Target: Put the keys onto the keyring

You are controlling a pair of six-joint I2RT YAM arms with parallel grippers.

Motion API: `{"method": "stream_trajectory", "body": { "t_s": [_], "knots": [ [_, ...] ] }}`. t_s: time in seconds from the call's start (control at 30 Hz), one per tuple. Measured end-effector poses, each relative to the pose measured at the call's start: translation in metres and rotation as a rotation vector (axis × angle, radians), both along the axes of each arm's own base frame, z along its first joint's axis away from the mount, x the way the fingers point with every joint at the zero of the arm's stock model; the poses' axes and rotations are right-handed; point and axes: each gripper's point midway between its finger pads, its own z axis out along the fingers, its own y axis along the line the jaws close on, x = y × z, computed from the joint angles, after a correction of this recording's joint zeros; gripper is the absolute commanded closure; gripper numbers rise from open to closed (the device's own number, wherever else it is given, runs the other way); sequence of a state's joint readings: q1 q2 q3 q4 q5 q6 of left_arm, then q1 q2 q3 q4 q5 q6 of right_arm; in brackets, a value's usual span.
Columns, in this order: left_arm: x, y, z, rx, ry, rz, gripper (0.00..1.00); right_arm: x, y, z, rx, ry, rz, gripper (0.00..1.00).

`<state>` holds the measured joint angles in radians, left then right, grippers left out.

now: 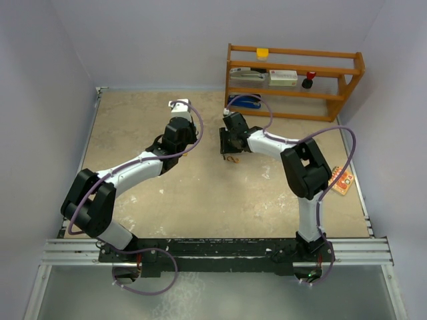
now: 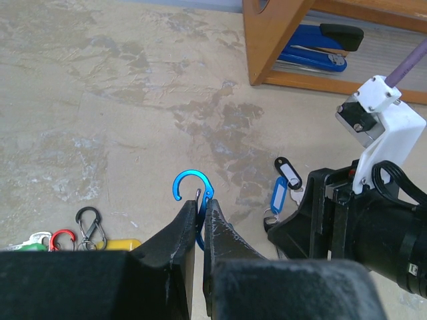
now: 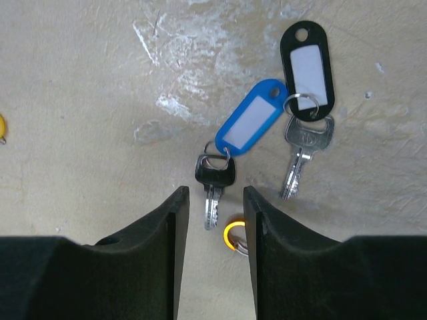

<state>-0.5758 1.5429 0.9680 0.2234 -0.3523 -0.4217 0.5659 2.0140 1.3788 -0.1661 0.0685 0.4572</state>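
— Progress, seen from overhead?

— Early, by my reckoning. Your left gripper (image 1: 180, 110) and right gripper (image 1: 229, 149) are both out over the table (image 1: 200, 193), near each other in front of the wooden rack (image 1: 293, 93). What lies under them is too small to tell from up there.

— And the left wrist view?

— You have the keyring (image 2: 189, 173), a blue hook-shaped clip, pinched by its lower end. The left jaws are clenched on it, and its curve sticks out past the fingertips. Nothing hangs on it. Two of the keys (image 2: 279, 193) lie on the table just in front of your right gripper. Off to the left sit a black hook (image 2: 89, 223), a red hook (image 2: 63, 239), a green tag (image 2: 23, 245) and a yellow tag (image 2: 120, 245), well apart from the clip.

— Right wrist?

— Your right jaws are parted and grasp nothing. They straddle a black-headed key (image 3: 215, 173), joined by a small ring to a blue tag (image 3: 252, 119) with a white label, lying flat. Just beside it, a black tag (image 3: 307, 63) carries a silver key (image 3: 303, 143).

— So what's left?

— All of it, I'd say: you haven't lifted or hooked a single key yet.
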Motion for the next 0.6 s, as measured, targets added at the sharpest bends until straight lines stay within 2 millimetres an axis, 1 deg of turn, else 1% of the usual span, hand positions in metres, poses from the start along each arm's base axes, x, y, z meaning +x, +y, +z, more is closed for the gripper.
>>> {"method": "stream_trajectory", "body": {
  "t_s": [0.17,0.4,0.5,0.6],
  "knots": [
    [0.000,0.001,-0.001,0.011,0.000,-0.002,1.00,0.009,0.002,-0.006,0.020,0.003,-0.026,0.59],
    [0.001,0.001,-0.008,0.029,0.011,-0.003,1.00,0.026,0.010,-0.005,0.057,-0.017,-0.053,0.60],
    [0.001,0.001,-0.010,0.033,0.014,-0.003,1.00,0.032,0.012,-0.005,0.065,-0.019,-0.061,0.64],
    [0.002,0.001,-0.012,0.036,0.017,-0.002,1.00,0.038,0.014,-0.006,0.070,-0.022,-0.066,0.72]
  ]
}}
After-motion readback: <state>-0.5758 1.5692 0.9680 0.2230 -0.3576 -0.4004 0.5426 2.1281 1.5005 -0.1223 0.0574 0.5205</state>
